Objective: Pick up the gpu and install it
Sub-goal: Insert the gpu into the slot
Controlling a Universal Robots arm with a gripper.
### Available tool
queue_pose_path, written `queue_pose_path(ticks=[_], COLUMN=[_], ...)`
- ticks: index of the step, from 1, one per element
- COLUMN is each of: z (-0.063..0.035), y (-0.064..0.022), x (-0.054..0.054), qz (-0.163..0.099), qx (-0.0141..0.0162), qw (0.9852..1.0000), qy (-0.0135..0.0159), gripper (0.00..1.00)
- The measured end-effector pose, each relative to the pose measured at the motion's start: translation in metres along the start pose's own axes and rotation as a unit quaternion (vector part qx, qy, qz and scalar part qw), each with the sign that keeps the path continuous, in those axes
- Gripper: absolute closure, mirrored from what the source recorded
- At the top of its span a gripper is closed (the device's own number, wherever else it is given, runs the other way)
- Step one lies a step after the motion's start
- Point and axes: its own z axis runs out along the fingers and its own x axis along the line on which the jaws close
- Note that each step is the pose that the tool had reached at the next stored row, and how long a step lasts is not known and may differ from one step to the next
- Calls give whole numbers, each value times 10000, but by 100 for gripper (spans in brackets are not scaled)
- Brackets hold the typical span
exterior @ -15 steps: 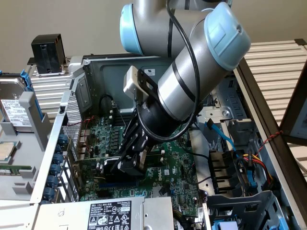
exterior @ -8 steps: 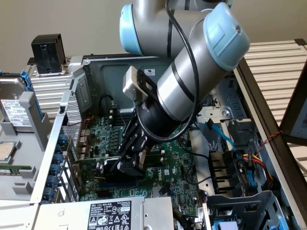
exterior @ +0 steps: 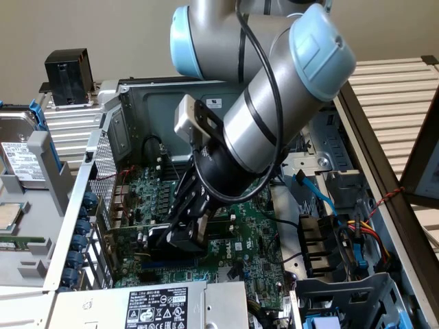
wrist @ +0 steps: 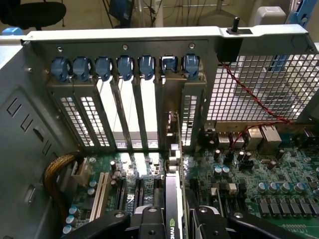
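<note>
The gpu point(exterior: 129, 240), a thin green board under a black shroud, stands on edge low over the large green motherboard point(exterior: 250, 223) inside the open computer case. My gripper point(exterior: 180, 236) is shut on its black top edge. In the wrist view the gpu point(wrist: 172, 191) runs between my two black fingers point(wrist: 149, 221) toward the case's rear wall. Its metal bracket point(wrist: 169, 124) stands upright against an open rear slot. I cannot tell whether the card's lower edge sits in the motherboard slot.
A row of blue slot clips point(wrist: 124, 67) lines the rear wall of the case point(wrist: 259, 84). Capacitors and connectors crowd the motherboard point(wrist: 279, 196) beside the card. The power supply point(exterior: 158, 305) lies near the card, and drive cables point(exterior: 357, 233) are at the exterior view's right.
</note>
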Motion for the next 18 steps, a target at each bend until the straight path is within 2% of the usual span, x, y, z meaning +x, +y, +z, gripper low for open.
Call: queue_pose_path(ticks=[10,18], z=[6,1], y=[8,18], x=[1,1], qz=[-28,-26], qx=[1,1], qw=[10000,10000], qy=[25,24], gripper=[73,73])
